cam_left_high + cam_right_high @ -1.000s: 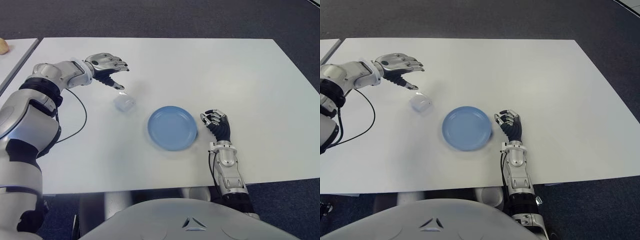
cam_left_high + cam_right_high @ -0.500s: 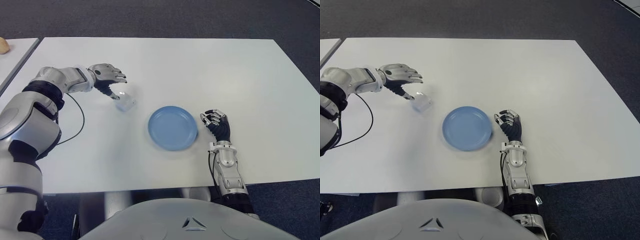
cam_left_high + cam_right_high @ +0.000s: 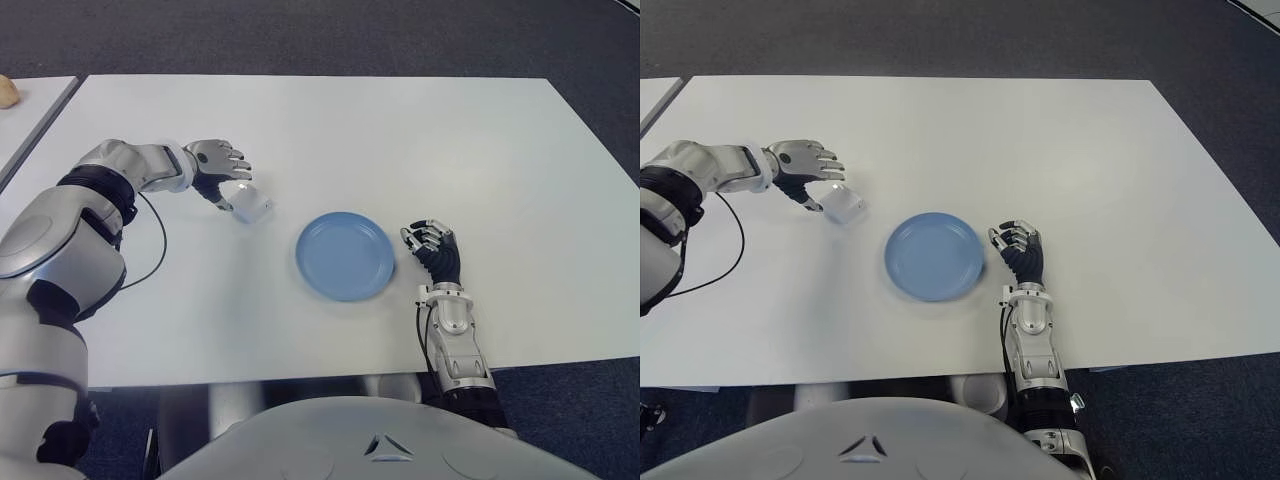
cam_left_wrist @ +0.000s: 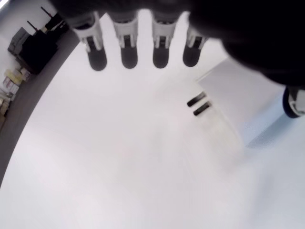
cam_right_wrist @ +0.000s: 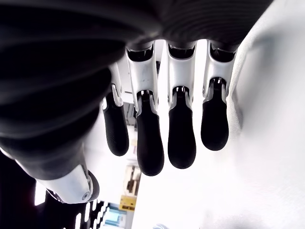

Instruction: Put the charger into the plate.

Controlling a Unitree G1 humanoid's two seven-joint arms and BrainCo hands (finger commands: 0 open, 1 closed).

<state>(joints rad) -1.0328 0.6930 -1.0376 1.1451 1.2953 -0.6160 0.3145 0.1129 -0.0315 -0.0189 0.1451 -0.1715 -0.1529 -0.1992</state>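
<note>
The left hand (image 3: pixel 218 166) has been lowered over the last second from above the white bench (image 3: pixel 400 140) to the white charger (image 3: pixel 249 202), which is now bracketed between the thumb and the four extended fingers (image 4: pixel 128 51), though no closed grip is yet shown. In the left wrist view the charger's two prongs (image 4: pixel 199 105) are seen pointing out toward the open palm space, the block lying on the bench just beside the thumb. The charger is thus still on the bench, near the blue plate (image 3: pixel 346 255) and on its left, so the pick-up is judged only about to begin. The right hand (image 3: pixel 436 248) is seen just to the right of the plate, fingers curled and holding nothing. A black cable (image 3: pixel 155 240) is looped beside the left forearm; nothing is seen between charger and plate.
</note>
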